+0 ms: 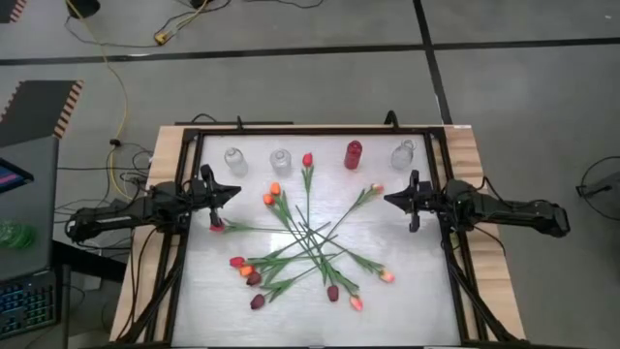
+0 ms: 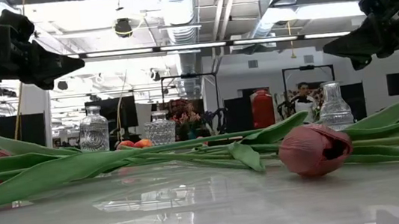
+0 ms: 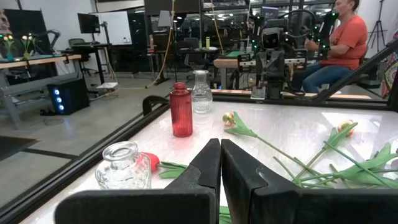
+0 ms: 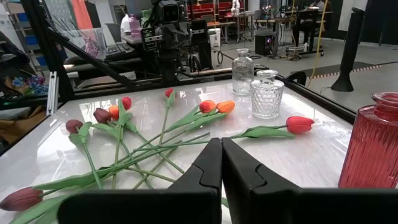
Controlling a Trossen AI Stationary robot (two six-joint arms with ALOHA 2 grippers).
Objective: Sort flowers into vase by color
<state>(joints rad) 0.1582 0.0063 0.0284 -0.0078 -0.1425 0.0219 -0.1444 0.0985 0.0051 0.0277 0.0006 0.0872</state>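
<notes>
The flowers (image 1: 308,237) lie in a crossed heap on the white table top, stems overlapping, with pink, orange, red and maroon heads pointing outward. One red-headed flower (image 4: 300,124) reaches from the heap toward the vases. A red vase (image 1: 353,154) and three clear glass vases (image 1: 234,160), (image 1: 280,160), (image 1: 403,154) stand in a row along the far edge. My left gripper (image 1: 235,191) hovers shut at the table's left side above the flowers. My right gripper (image 1: 387,199) hovers shut at the right side. Both point toward the table's middle and hold nothing.
A dark frame (image 1: 310,129) runs around the table top. A person in an orange shirt (image 3: 339,43) sits beyond the table's right side. Bare table top lies between the heap and the vases and along the near edge (image 1: 310,325).
</notes>
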